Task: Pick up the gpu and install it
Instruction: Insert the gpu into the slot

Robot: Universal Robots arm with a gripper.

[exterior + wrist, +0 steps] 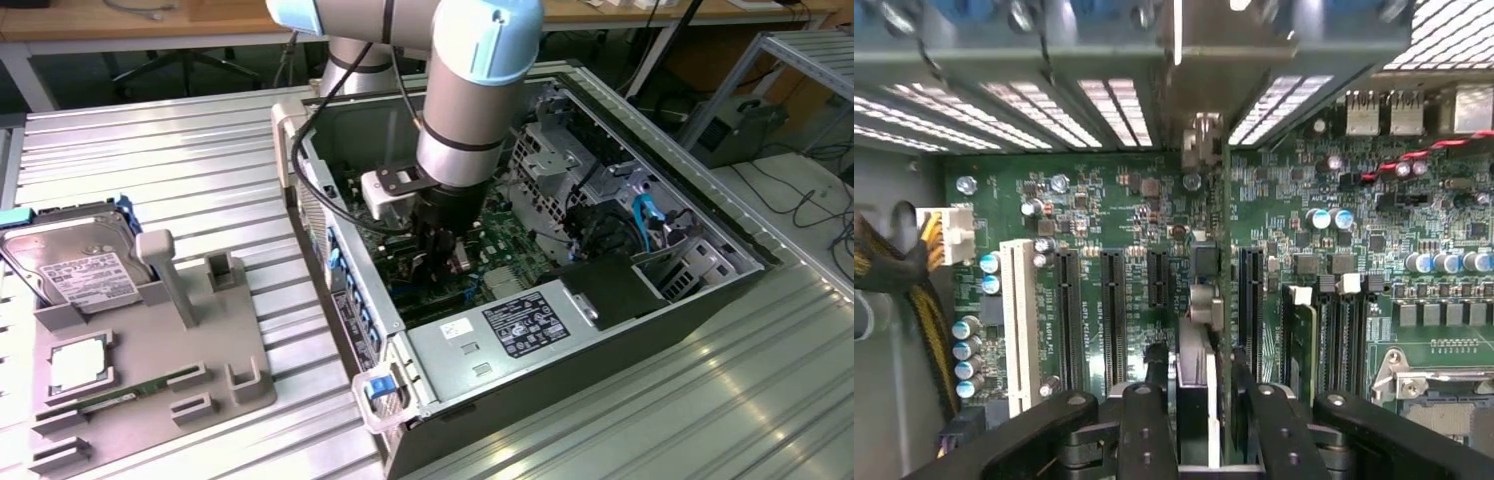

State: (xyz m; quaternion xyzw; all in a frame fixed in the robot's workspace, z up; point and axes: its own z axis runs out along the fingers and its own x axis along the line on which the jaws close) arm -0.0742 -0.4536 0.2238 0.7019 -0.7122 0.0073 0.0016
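So the arm's reached down inside the open PC case [561,330], and the gripper [1199,400] has its black fingers [1146,420] on either side of the gpu [1206,300]. That card stands on edge over the motherboard [1124,215], between the black slots, bracket end at the case's rear wall. Can't tell if it's still pinched or let go.

Bright even overhead light, glare on ribbed metal table [641,400]; wrist view foreground blurred
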